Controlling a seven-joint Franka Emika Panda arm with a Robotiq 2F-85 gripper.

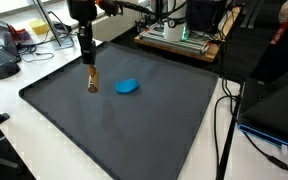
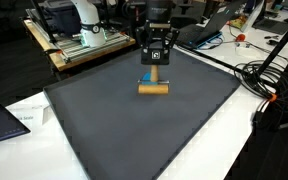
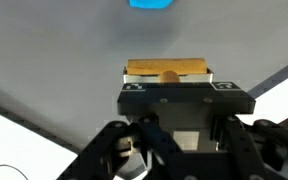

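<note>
Wrist view footage shows the gripper [image 3: 167, 88] clenched on a wooden roller [image 3: 149, 68], which is held by its handle, with its head crosswise below the fingertips. In both exterior views the roller [image 1: 93, 84] is seen well above the dark mat [image 1: 134, 130], near its far side. A blue piece [image 1: 128, 86] lies on the mat near the roller, apart from it. The step in hand is judged to be a hold on the roller well above the surface. For any next move, a firm grip and clearance from the blue piece would be called for.
</note>
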